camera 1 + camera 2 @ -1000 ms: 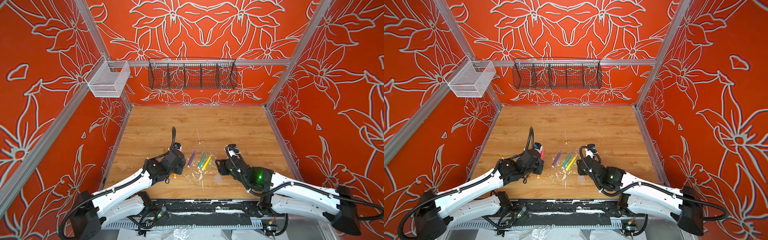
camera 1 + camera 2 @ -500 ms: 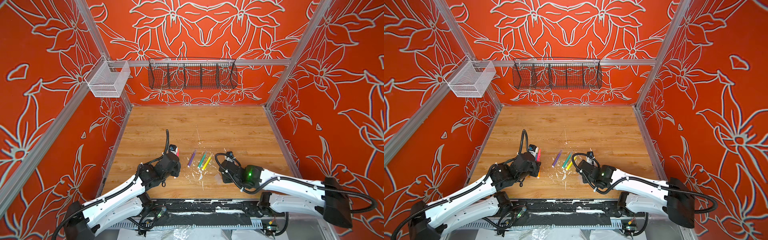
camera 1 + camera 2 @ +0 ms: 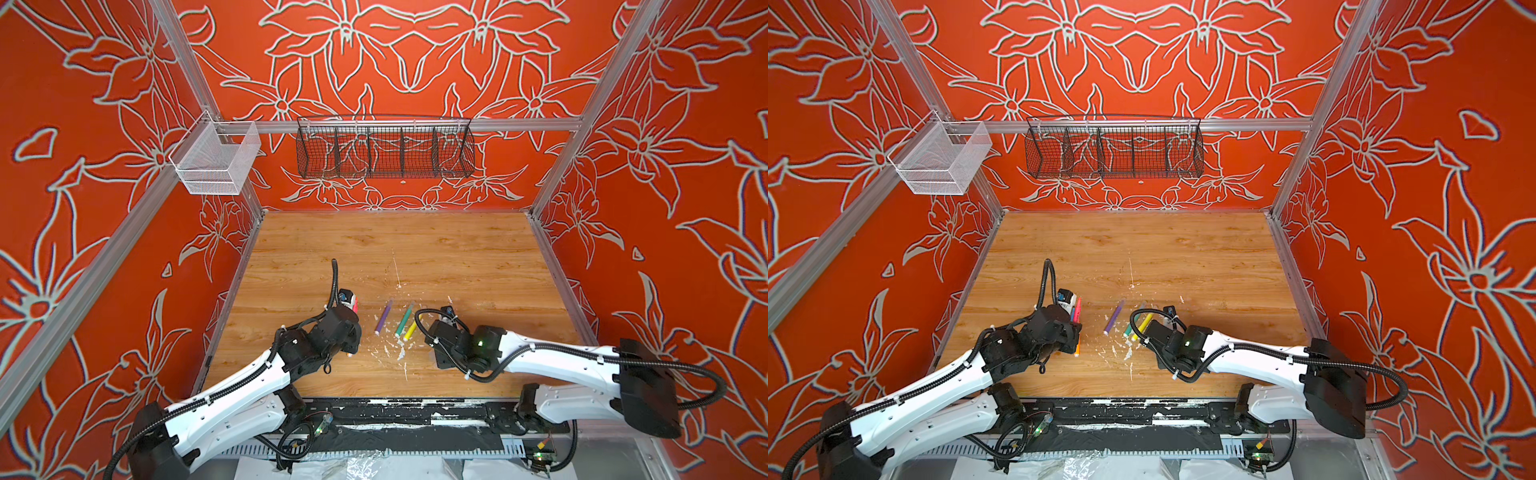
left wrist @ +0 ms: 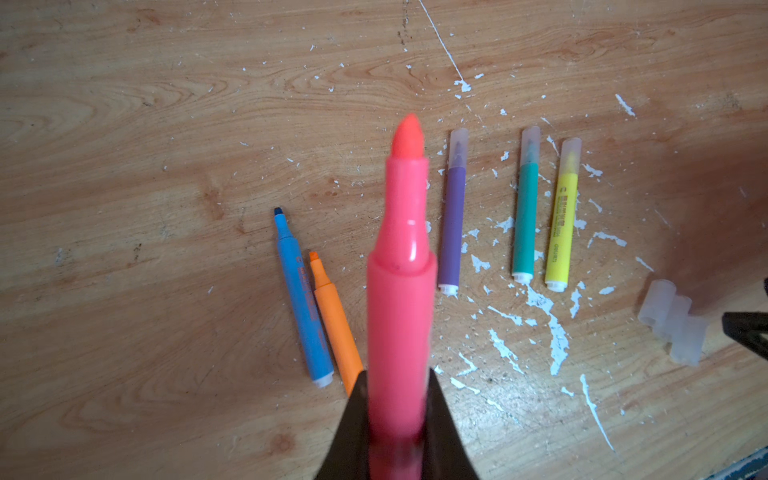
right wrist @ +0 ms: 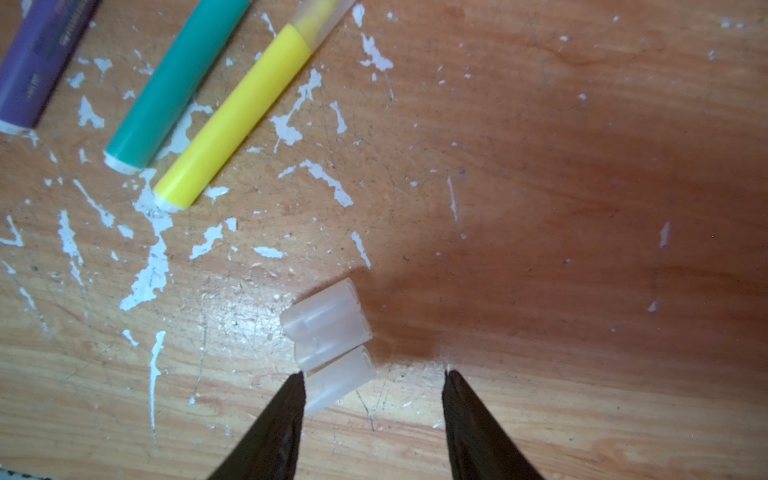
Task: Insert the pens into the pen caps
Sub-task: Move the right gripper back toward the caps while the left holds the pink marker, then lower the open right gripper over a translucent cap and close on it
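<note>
Pink pen point(image 4: 401, 266) clamped in left gripper point(image 4: 397, 372), tip bare. Three loose caps point(image 5: 328, 332) lie touching, just ahead of right gripper point(image 5: 374, 373), jaws apart. Risk: closing jaws catch one off-centre, scatter neighbours.

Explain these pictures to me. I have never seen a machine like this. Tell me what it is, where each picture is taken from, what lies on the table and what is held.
This is a robot with two arms, each ending in a two-fingered pincer. Two pictures come from one camera head above, looking down on the whole wooden table; the two close-ups come from a camera on each wrist. The left pincer is shut on an uncapped pink pen. On the table lie a blue pen and an orange pen, both uncapped, and a purple pen, a green pen and a yellow pen, each wearing a clear cap. The right pincer is open and holds nothing; it hangs just beside three loose clear caps.
</note>
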